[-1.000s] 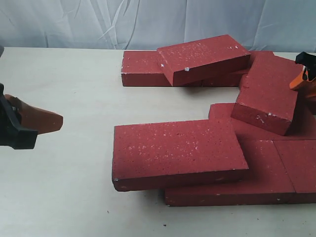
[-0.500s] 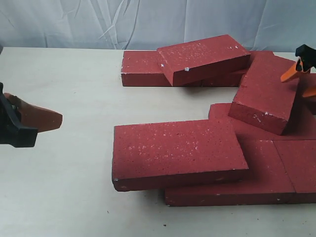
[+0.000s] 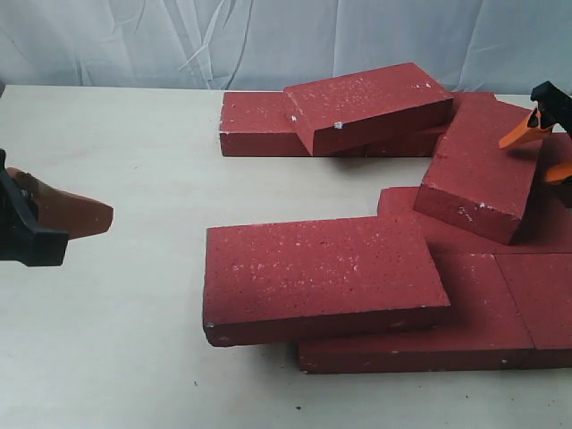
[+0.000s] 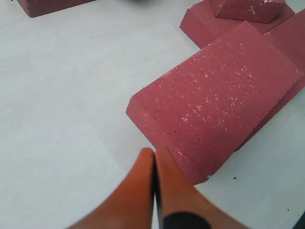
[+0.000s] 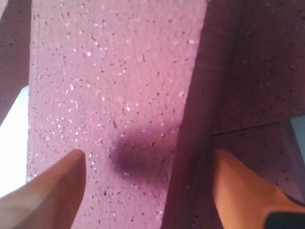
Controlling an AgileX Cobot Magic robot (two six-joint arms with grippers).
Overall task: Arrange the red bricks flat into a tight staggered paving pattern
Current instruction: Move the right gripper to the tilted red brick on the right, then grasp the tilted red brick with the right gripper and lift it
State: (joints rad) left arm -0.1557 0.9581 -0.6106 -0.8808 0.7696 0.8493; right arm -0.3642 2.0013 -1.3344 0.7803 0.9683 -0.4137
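CLAWS: right claw (image 5: 147, 155) is found spread wide and empty over a tilted brick (image 3: 478, 170) | left claw (image 4: 154, 155) is found clenched on nothing above the table (image 3: 125, 340) | red bricks (image 3: 322, 273) are found heaped unevenly, several overlapping, on the table's right half.

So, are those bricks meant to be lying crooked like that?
Probably not. Three sit tilted on top of others instead of flat: the front brick, the back brick and the right brick.
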